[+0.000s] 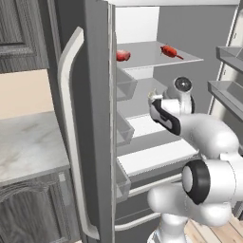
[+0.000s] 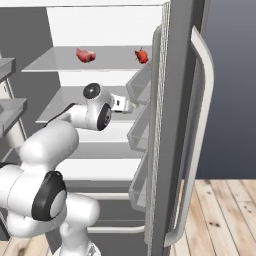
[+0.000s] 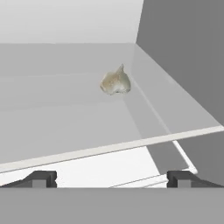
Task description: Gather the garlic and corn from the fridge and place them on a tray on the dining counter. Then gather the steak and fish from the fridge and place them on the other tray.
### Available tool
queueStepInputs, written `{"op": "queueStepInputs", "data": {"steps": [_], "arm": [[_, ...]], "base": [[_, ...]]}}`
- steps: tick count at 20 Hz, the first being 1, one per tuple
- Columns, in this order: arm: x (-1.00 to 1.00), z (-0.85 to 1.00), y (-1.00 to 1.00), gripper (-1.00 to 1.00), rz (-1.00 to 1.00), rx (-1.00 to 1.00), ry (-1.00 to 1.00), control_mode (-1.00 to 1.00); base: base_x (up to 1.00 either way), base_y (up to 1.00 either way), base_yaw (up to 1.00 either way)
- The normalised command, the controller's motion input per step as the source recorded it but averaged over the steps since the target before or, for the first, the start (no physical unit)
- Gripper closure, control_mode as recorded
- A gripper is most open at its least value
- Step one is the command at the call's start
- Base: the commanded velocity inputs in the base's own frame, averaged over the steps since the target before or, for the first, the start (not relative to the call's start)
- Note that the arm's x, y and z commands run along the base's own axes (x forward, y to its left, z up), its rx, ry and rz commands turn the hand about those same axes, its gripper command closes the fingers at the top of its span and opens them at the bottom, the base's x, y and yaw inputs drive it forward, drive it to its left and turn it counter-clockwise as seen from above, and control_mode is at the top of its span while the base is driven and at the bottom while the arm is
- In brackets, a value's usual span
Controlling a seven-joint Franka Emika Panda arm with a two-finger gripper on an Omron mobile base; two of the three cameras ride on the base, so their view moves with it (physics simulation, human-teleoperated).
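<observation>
Open fridge (image 1: 90, 118): garlic (image 3: 116, 82) on a middle shelf, steak (image 2: 85, 55) above; tool (image 3: 112, 178) released, short of the garlic.

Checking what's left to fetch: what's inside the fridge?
On the top shelf lie two red pieces; on a lower shelf the garlic. The arm and doors hide parts of the lower shelves.

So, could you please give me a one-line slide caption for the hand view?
Open gripper faces a garlic bulb resting near the back corner of a fridge shelf.
</observation>
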Motion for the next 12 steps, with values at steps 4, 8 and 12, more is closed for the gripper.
{"op": "queueStepInputs", "data": {"steps": [4, 8, 12], "arm": [[0.33, 0.0, 0.0, -1.0, 0.0, 0.0, -0.01, -1.0], [0.39, -0.01, -0.11, -1.0, 0.0, 0.0, 0.0, -1.0], [0.32, -0.1, -0.16, -1.0, 0.0, 0.01, 0.0, -1.0]], "base": [[0.0, 0.0, 0.0], [0.0, 0.0, 0.0], [0.0, 0.0, 0.0]]}}
